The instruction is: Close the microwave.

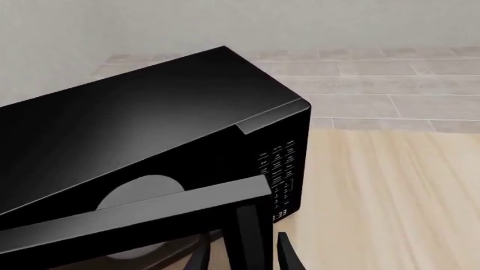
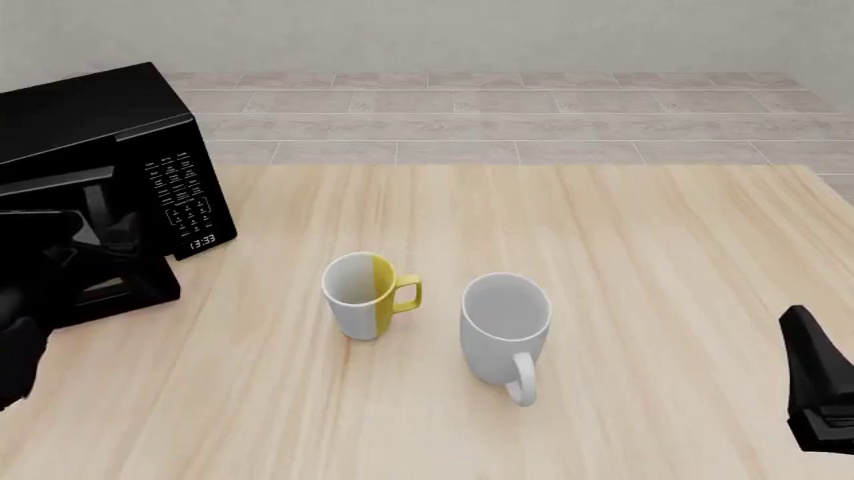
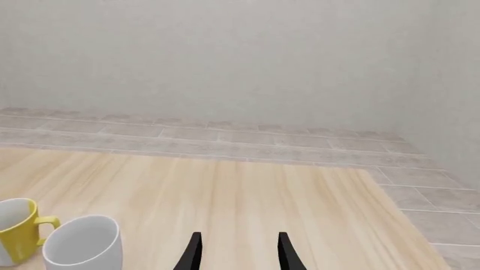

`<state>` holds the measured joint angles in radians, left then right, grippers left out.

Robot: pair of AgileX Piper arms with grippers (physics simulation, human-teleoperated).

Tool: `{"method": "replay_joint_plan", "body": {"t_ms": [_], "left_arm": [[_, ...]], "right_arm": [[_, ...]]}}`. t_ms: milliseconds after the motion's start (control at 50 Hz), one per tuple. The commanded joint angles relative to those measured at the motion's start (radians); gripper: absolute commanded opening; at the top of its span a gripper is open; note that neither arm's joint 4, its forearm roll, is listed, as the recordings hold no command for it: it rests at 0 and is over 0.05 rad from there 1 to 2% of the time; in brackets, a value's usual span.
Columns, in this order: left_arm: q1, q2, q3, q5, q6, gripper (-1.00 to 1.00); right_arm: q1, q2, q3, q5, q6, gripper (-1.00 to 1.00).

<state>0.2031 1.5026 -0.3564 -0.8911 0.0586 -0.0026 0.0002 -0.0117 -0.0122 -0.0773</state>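
Black fingers of the left gripper (image 1: 244,256) show parted in the left wrist view, their tips just beside the free edge of the microwave door (image 1: 135,216), which passes between or just in front of them — whether they pinch it or only touch it cannot be told. The microwave (image 2: 114,150) sits at the far left of the wooden table (image 2: 641,270), its door swung partway open toward the near side, keypad panel (image 2: 184,195) facing right. To do this well, I judge the left arm should press flat on the door's outer face near that free edge and follow the hinge arc until it seats, not shove straight and slide the oven. The right gripper (image 3: 236,253) hangs open and empty at the near right, well apart from the yellow-and-white mug (image 2: 367,292) and white mug (image 2: 505,325).
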Motion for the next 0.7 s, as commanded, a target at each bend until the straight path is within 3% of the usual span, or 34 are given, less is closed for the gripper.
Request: {"method": "replay_joint_plan", "body": {"t_ms": [20,700], "left_arm": [[0.035,0.047,-0.060,0.028,0.023,1.00],[0.064,0.097,-0.111,0.038,0.025,1.00]], "right_arm": [[-0.002,0.000,-0.002,0.001,-0.002,1.00],[-0.002,0.000,-0.003,0.001,0.000,1.00]]}}
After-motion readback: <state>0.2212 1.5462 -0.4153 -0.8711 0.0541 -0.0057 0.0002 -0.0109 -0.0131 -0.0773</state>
